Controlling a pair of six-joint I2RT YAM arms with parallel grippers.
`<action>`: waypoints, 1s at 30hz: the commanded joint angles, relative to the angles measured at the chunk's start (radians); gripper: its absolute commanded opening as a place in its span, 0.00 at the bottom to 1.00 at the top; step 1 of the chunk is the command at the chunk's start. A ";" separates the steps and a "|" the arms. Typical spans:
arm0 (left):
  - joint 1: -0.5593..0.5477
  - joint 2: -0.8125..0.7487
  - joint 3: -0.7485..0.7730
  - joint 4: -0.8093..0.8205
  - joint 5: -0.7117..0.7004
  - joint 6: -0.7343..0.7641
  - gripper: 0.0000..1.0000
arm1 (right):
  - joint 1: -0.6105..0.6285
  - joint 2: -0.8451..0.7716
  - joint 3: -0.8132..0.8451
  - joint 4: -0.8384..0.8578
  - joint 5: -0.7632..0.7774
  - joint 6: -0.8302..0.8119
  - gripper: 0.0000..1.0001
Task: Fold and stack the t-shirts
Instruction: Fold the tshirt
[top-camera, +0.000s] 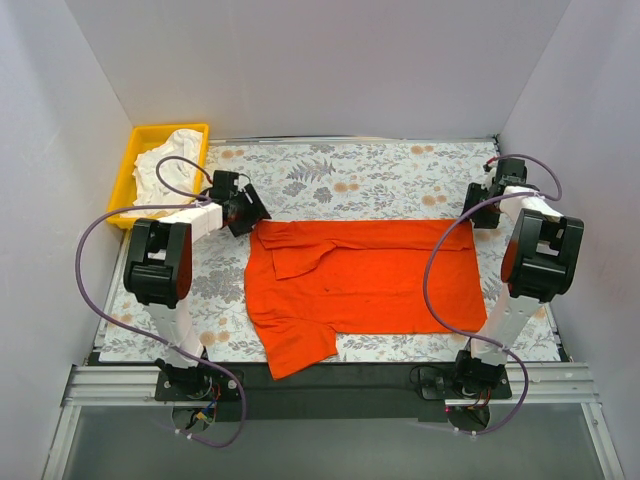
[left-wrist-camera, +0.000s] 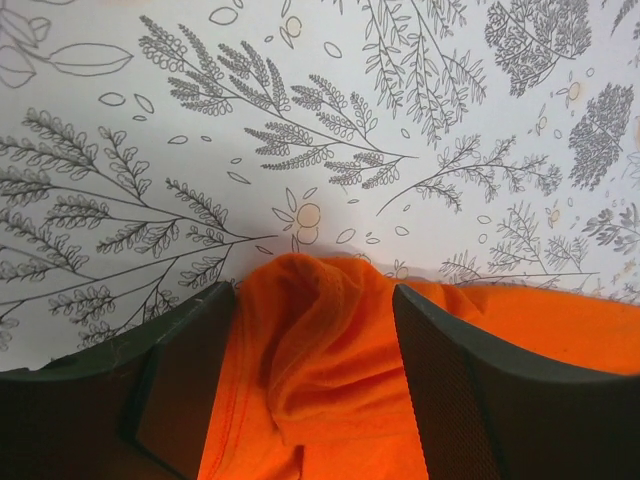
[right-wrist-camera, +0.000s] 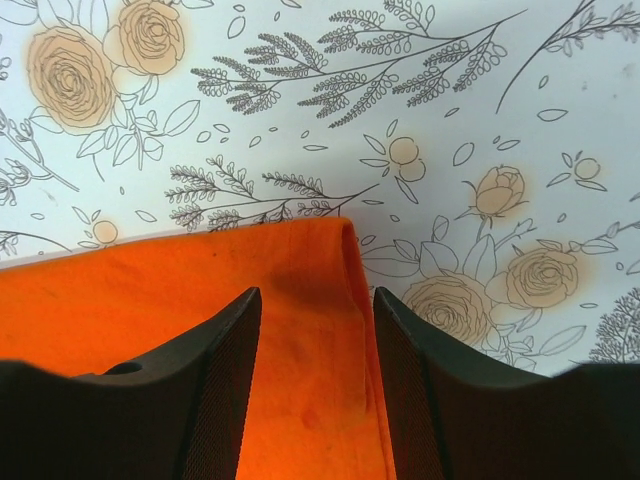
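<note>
Orange shirt (top-camera: 360, 280) is laid out across the middle of the tabletop (top-camera: 400, 170), long side running left to right. It's mostly flat, with one sleeve poking out toward the near-left corner and a rumpled flap folded over near the far-left end.

The white shirt (top-camera: 165, 160) isn't on the cloth at all. It's crumpled up in the yellow tray (top-camera: 135, 145) at the far-left corner, well apart from the orange one.

Left claw (top-camera: 245, 212) sits right at the far-left corner of the orange shirt. From the left wrist cam, the claw (left-wrist-camera: 312, 295) has a hump of orange fabric (left-wrist-camera: 320, 370) bunched up between its two fingers (left-wrist-camera: 180, 400), touching both. It's still closing on the cloth, at a medium gap.

Right claw (top-camera: 480, 208) is at the far-right corner. On its wrist cam, the claw (right-wrist-camera: 317, 295) is set fairly narrow and straddles the shirt's edge (right-wrist-camera: 120, 300), with a little rolled fold running between the fingers (right-wrist-camera: 440, 400). Honestly I can't tell if it's actually pinching the fabric or just sitting over it.

Both arms are stretched out to the far side, one at each end of the shirt.
</note>
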 joint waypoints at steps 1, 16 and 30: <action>0.005 0.019 0.037 0.014 0.040 0.076 0.61 | -0.005 0.023 0.044 0.021 -0.030 -0.027 0.47; 0.005 0.058 0.014 0.014 0.008 0.072 0.17 | -0.007 0.066 0.033 0.033 -0.036 -0.036 0.30; 0.066 0.104 0.121 0.050 -0.135 -0.074 0.00 | -0.050 0.116 0.148 0.035 0.031 0.019 0.01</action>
